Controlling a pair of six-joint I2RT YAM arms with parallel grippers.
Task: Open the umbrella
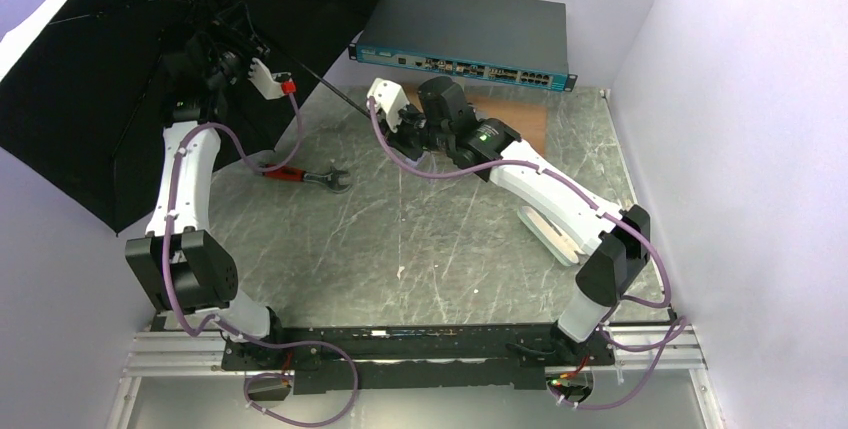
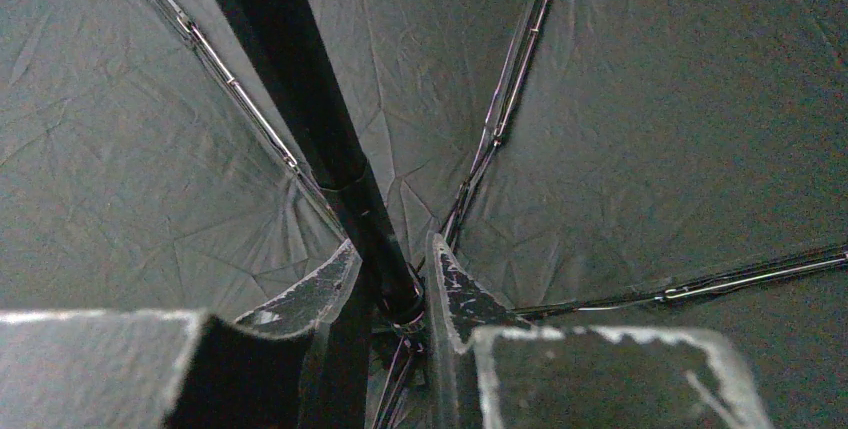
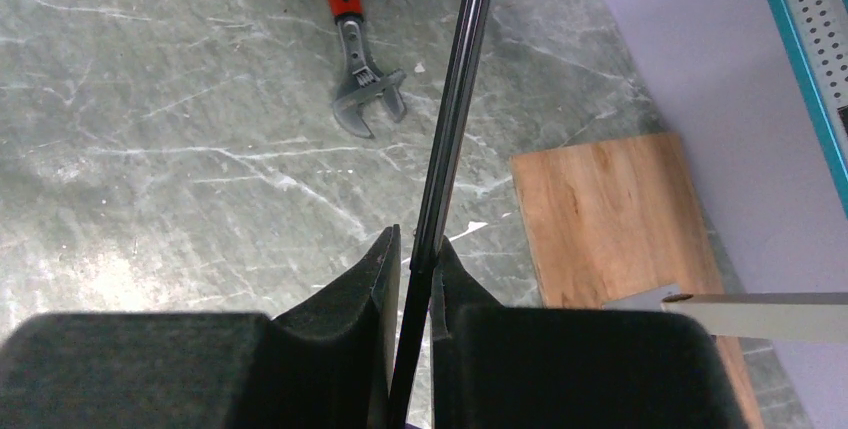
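The umbrella (image 1: 100, 79) is spread open at the far left, its black lining facing me and a pale edge showing at the rim. Its thin black shaft (image 1: 335, 92) slants down to the right. My left gripper (image 1: 235, 49) is up inside the canopy. In the left wrist view it (image 2: 395, 284) is shut on the shaft (image 2: 300, 79) at the runner, with ribs (image 2: 240, 99) fanning out. My right gripper (image 1: 385, 119) holds the shaft's lower end. In the right wrist view it (image 3: 412, 259) is shut on the shaft (image 3: 460, 79). The handle is hidden.
A red-handled wrench (image 1: 310, 177) lies on the marble tabletop (image 1: 400, 239), also in the right wrist view (image 3: 355, 59). A wooden board (image 3: 610, 219) and a network switch (image 1: 470, 29) sit at the back. A pale oblong object (image 1: 550, 234) lies under the right arm. Walls close both sides.
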